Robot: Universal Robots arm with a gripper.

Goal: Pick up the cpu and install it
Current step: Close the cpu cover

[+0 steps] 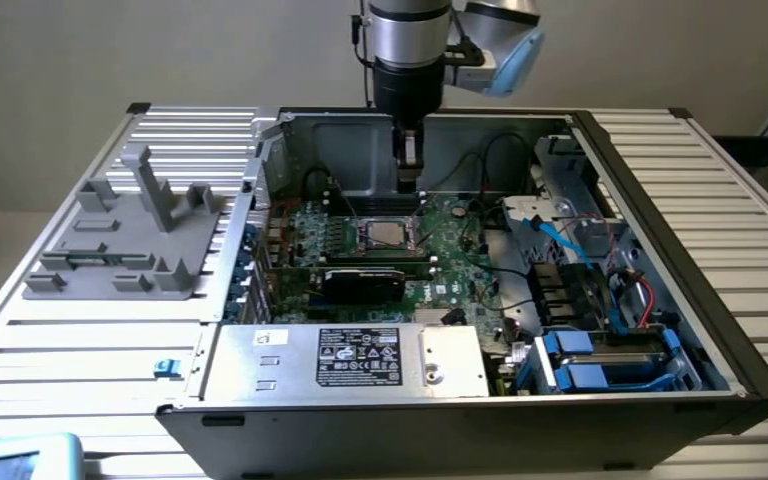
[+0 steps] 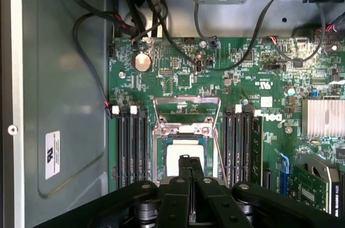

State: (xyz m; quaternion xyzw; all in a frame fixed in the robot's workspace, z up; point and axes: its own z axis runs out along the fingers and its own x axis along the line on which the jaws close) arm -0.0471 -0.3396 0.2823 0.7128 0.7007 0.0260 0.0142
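Silver-topped cpu [image 2: 178, 158] [image 1: 386, 232] lies flat inside the socket [image 2: 161, 155], square to its walls as far as you can see. The gripper [image 2: 191, 166] [image 1: 408, 182] hangs above the socket with its fingers pinched together and nothing between them, so it isn't carrying the chip.

Step, as I read it: pick and place are done and the lock-down isn't. The metal frame [image 2: 187, 100] is hinged open beyond the socket and not yet folded over the cpu.

What that calls for: push on the frame only and keep the tips off the chip top. Check seating first, since the fingers hide the cpu's near edge. Memory slots [image 2: 132, 142] sit tight on both sides of the socket, so there's little side room.

Writing:
- "DELL" in white on the green board [image 2: 268, 116], past the slots beside the socket.
- The white sticker [image 2: 52, 154] on the case's side wall isn't readable.
- The power supply label [image 1: 357, 357] has print too small to read.
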